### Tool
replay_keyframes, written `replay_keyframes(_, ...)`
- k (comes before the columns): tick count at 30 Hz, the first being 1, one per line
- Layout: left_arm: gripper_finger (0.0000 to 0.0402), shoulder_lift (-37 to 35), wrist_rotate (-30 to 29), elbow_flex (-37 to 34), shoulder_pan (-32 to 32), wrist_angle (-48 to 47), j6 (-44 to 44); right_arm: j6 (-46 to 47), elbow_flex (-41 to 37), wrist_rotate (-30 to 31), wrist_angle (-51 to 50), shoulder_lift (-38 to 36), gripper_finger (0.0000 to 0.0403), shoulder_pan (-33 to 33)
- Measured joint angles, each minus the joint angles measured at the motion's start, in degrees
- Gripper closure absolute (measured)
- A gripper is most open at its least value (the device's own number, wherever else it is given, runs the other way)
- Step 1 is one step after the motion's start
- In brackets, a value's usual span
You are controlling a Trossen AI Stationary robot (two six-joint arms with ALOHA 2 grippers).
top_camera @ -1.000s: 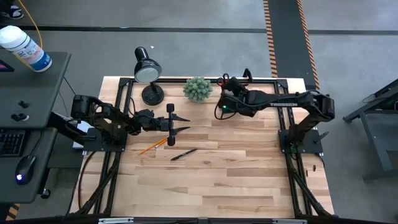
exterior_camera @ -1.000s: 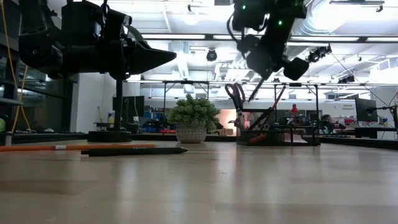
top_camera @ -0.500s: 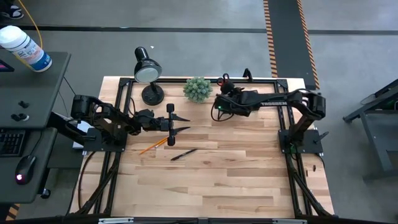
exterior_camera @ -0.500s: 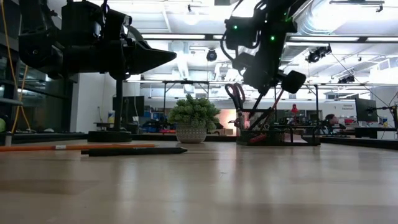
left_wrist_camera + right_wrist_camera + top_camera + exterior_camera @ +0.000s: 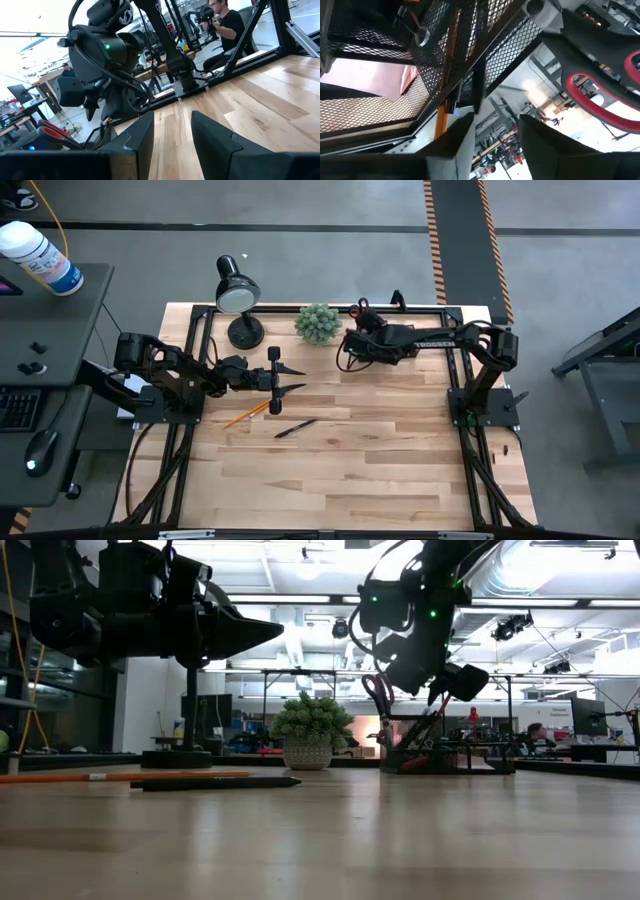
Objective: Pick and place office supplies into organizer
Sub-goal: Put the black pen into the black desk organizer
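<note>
Right gripper (image 5: 350,343) at the organizer (image 5: 375,315), table's one o'clock; fingers (image 5: 455,135) apart, nothing between them, mesh wall and scissors (image 5: 600,97) close ahead. Judged: a drop-off just done, release step.

Left gripper (image 5: 290,377) hovering at ten o'clock, fingers (image 5: 142,140) parted, empty.

Still on the table near centre: pencil (image 5: 247,414) and pen (image 5: 296,426), just under the left gripper at its six o'clock.

Next, probably: pull clear of the organizer, then descend on the pencil or pen and close across its shaft.
</note>
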Motion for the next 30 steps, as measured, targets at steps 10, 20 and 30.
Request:
replay_keyframes(10,0.0284,0.0,0.0,0.0,0.0,0.0,0.0,0.3,0.0,5.1,-0.4,-1.2,0.0251,3.9)
replay_keyframes(20,0.0284,0.0,0.0,0.0,0.0,0.0,0.1,16.1,0.1,-2.3,0.2,-4.6,0.0278,18.0)
replay_keyframes(30,0.0284,0.0,0.0,0.0,0.0,0.0,0.1,38.6,-0.6,-53.5,11.4,-6.3,0.0279,22.5)
